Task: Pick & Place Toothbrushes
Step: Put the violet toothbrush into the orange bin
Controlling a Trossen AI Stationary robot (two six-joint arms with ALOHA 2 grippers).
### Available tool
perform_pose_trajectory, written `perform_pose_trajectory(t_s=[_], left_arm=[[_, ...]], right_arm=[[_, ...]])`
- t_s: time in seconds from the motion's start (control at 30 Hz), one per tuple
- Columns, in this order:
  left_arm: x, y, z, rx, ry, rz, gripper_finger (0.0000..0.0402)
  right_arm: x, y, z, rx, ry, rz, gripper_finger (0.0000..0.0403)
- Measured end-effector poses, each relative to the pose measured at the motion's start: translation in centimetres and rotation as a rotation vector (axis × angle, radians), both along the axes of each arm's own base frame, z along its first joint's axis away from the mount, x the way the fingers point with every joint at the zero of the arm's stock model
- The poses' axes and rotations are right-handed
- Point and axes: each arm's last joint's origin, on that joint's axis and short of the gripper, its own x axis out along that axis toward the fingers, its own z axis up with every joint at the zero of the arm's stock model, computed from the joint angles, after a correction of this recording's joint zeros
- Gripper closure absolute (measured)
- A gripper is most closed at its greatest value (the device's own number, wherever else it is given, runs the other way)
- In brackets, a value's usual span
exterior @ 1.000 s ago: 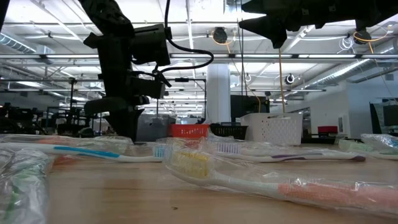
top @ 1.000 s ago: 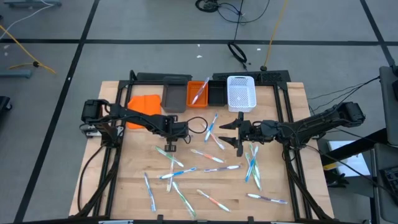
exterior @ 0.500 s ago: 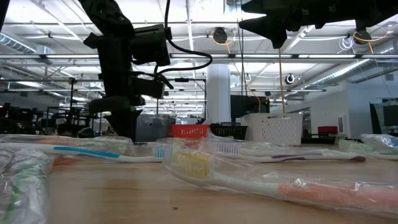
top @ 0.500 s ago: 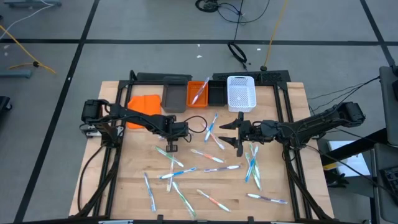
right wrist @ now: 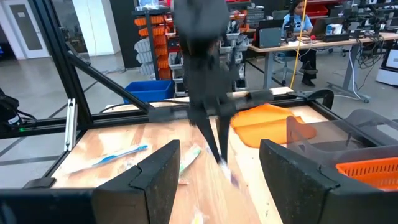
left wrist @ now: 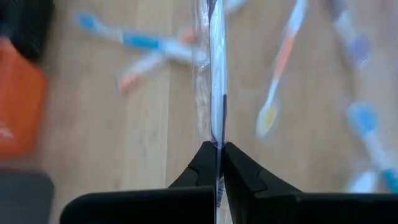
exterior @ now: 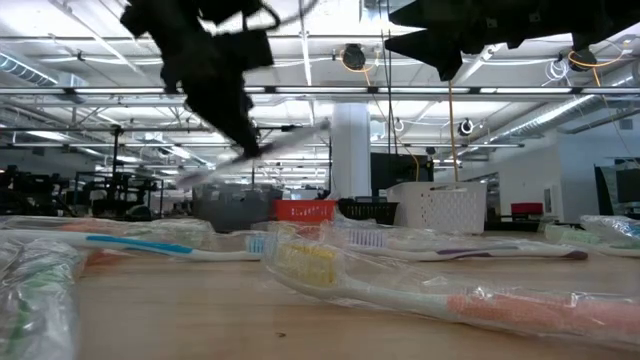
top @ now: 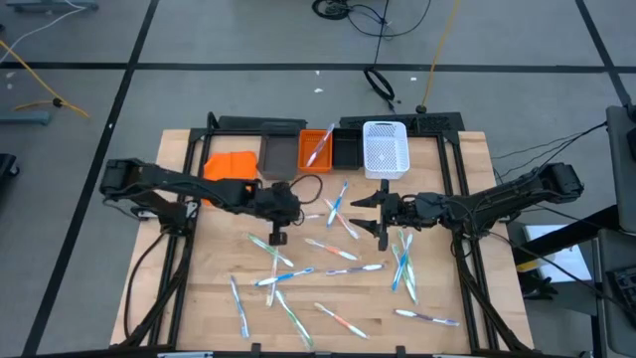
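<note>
Gripping one wrapped toothbrush (left wrist: 216, 87) between clenched fingers, the left gripper (top: 279, 237) hung above the wooden table (top: 199, 288), left of centre, the brush lifted clear of the wood. Other toothbrushes (top: 338, 254) lay scattered across the middle and near part of the table. One more lay in the orange bin (top: 315, 149) at the far edge, beside the black bin. Right of centre, the right gripper (top: 370, 214) waited above the table with fingers spread, empty.
</note>
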Motion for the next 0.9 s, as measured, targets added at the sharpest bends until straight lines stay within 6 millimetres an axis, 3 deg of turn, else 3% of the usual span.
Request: perform_pose_trajectory(t_s=[0.17,0.3,0.67,0.9], left_arm=[[0.1,-1.0,3.3,-0.017,-0.244,-0.078,0.0399],[0.6,-1.8,4.7,-0.017,-0.388,-0.148,0.0400],[1.7,-2.1,7.3,-0.011,-0.691,-0.148,0.0397],[2.5,-2.0,7.6,0.001,-0.785,-0.122,0.0397]], right_arm=[[0.0,0.0,0.0,0.001,-0.004,0.000,0.0190],[0.0,0.0,0.2,0.003,-0.022,0.000,0.0190],[0.0,0.0,0.6,0.006,-0.067,0.002,0.0190],[0.3,0.1,0.9,-0.019,-0.119,0.002,0.0190]])
